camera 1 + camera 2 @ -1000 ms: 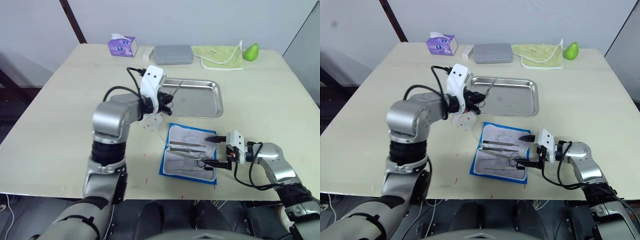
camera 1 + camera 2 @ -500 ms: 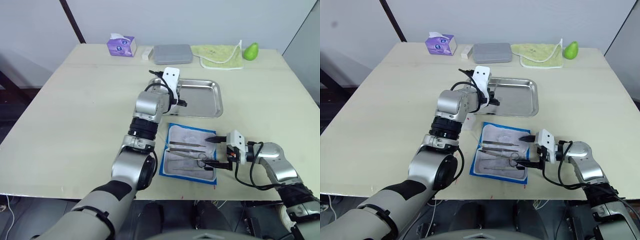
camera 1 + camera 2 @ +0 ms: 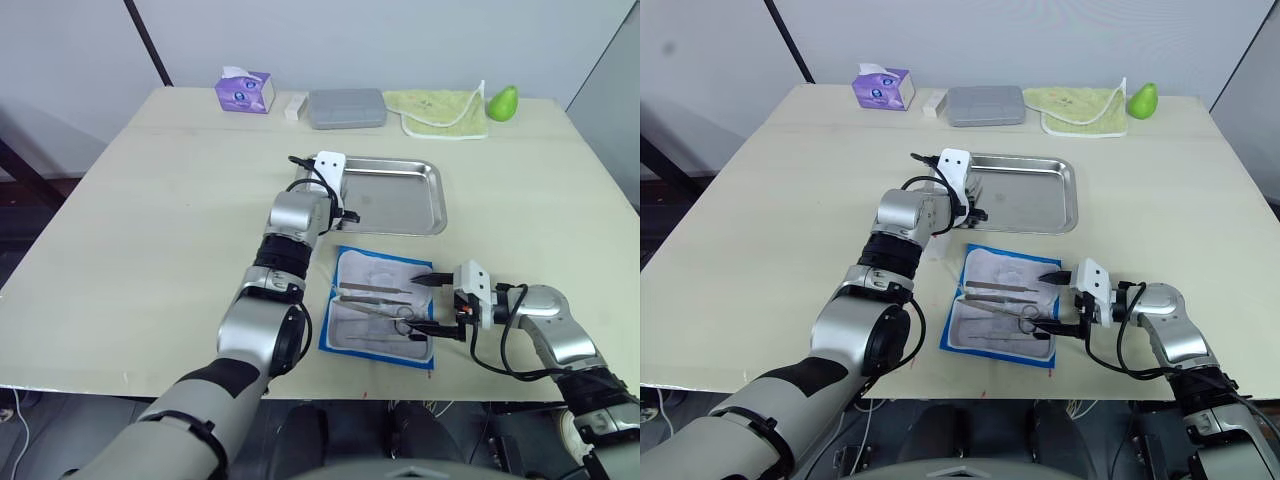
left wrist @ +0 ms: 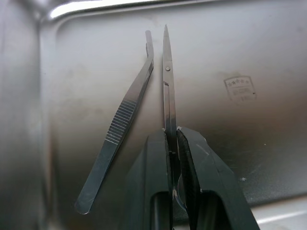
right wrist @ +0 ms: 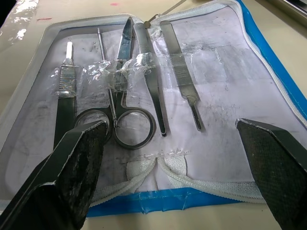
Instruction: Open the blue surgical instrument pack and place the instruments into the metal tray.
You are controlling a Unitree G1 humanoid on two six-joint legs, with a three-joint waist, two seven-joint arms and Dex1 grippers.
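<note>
metal tray (image 3: 400,195) as landmark, on pale surface (image 3: 150,230).

left pincer (image 4: 172,139) over tray's left part, pinching slim scissors (image 4: 167,81), blades pointing out over tray floor. bent tweezers (image 4: 120,129) lie on tray floor just beside scissors. small stamped mark on tray floor, unreadable.

blue surgical instrument pack (image 3: 378,308) lies open just in front of tray, pale lining up, instruments (image 5: 139,96) tucked under clear strap: ring-handled scissors, tweezers, thin handles.

right pincer (image 3: 432,303) at pack's right edge, spread wide, holding nothing.

behind tray: grey case (image 3: 346,108), purple tissue box (image 3: 245,92), print unreadable.
</note>
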